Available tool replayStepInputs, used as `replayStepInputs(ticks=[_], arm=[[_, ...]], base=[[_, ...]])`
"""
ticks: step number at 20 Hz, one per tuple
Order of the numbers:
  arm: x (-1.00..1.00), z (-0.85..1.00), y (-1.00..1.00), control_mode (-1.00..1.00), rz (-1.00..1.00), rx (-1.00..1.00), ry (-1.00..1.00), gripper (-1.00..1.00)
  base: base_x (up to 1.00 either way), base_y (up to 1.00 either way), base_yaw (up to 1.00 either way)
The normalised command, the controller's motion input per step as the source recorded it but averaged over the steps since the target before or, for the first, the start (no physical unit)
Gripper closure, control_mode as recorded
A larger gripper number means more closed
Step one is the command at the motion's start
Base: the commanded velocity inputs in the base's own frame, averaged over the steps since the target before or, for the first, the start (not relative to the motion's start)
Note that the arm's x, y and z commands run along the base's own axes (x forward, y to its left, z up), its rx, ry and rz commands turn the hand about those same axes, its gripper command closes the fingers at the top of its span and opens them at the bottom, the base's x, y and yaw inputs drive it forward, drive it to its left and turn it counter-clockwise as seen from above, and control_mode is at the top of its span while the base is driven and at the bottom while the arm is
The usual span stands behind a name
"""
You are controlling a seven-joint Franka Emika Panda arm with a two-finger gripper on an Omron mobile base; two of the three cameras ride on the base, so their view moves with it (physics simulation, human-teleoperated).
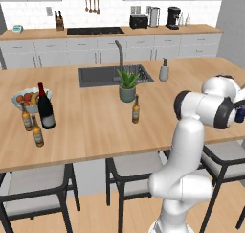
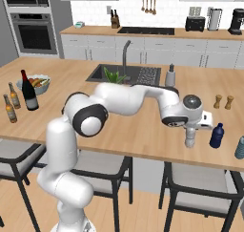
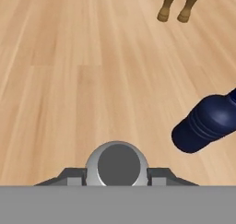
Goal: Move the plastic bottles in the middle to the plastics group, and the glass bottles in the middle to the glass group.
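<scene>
My gripper is shut on the small clear water bottle, held upright at the counter's right end. In the hand view the bottle's grey top sits between my gripper's dark fingers. The dark blue plastic bottle stands just to the right of it, apart from it. A brown beer bottle stands mid-counter. At the left end the near-black wine bottle stands beside two beer bottles.
Two wooden shakers stand behind the blue bottle. A potted plant, the sink and a soap dispenser lie mid-counter; a fruit bowl sits left. A pale bottle is at the right edge. Stools line the front.
</scene>
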Motion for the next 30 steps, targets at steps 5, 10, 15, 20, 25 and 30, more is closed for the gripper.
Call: replayStepInputs(ticks=[5, 10, 15, 20, 25, 30], arm=[[0.24, 0.0, -0.09, -1.0, 0.0, 0.0, 0.0, 1.0], [0.01, 0.0, -0.32, -1.0, -0.02, 0.0, 0.0, 1.0], [0.0, -0.12, -0.09, -1.0, -0.01, 0.0, 0.0, 1.0], [0.01, -0.36, 0.0, -1.0, 0.0, 0.0, 0.0, 1.0], [0.0, -0.23, 0.0, -1.0, 0.0, 0.0, 0.0, 1.0], [0.08, -0.1, -0.01, -1.0, 0.0, 0.0, 0.0, 1.0]], base=[[0.0, 0.0, 0.0], [0.0, 0.0, 0.0], [0.0, 0.0, 0.0], [0.0, 0.0, 0.0], [0.0, 0.0, 0.0], [0.0, 0.0, 0.0]])
